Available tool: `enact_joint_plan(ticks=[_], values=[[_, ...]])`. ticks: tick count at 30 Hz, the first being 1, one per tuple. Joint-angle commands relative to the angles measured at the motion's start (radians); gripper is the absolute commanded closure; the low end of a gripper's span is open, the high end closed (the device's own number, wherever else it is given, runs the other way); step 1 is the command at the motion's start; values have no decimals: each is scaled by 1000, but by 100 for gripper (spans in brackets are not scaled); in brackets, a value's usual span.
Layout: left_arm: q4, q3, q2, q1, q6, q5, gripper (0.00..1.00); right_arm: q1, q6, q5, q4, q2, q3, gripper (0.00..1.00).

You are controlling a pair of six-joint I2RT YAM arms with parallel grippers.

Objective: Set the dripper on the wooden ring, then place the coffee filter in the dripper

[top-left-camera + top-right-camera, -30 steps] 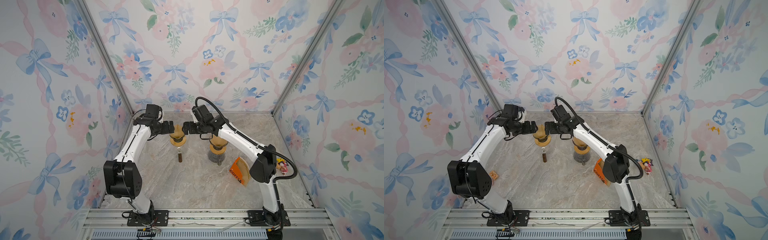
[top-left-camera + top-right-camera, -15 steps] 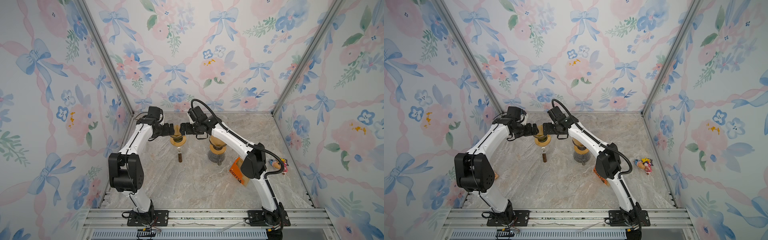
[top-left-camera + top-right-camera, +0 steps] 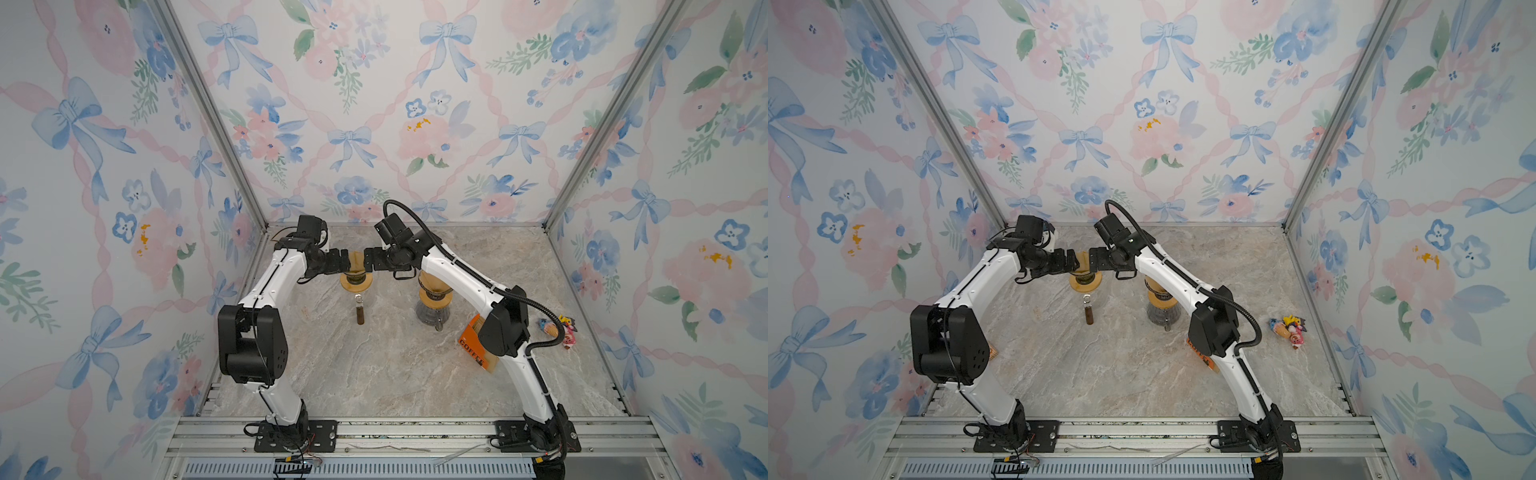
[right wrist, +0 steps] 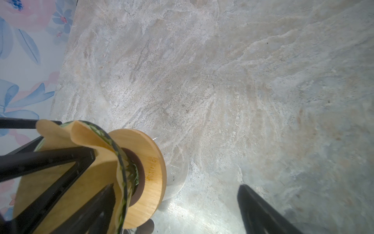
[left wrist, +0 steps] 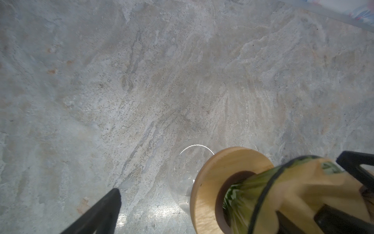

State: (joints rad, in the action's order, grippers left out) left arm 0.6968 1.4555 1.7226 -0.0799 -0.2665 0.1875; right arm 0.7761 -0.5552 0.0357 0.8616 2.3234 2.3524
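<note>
Near mid-frame in both top views, the filter [image 3: 356, 259] sat crumpled in the dripper [image 3: 356, 284], flanked by the open, empty left tool [image 3: 344, 262] and right tool [image 3: 369, 260]; seating seemed in hand, calling next for gentle downward pressing.

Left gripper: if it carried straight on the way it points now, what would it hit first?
Most likely the dripper, at its rim where the coffee filter sits, right ahead of the left gripper. The right gripper faces it just beyond. Whether they touch is unclear.
</note>
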Motion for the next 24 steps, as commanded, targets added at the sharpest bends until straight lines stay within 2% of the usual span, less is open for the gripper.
enact_joint_plan(ticks=[1, 5, 8, 13, 24], values=[[-3, -18, -7, -5, 3, -11, 3, 1, -20, -8, 16, -20, -18, 4], [-3, -18, -9, -7, 2, -8, 3, -2, -39, -142, -122, -58, -75, 4], [-4, -17, -10, -11, 3, -8, 3, -2, -54, -195, -139, -39, -43, 4], [-3, -19, -14, -16, 4, -9, 3, 1, -58, -196, -64, 27, 49, 4], [-4, -20, -22, -18, 6, -25, 3, -1, -35, -177, 32, 64, 83, 4]])
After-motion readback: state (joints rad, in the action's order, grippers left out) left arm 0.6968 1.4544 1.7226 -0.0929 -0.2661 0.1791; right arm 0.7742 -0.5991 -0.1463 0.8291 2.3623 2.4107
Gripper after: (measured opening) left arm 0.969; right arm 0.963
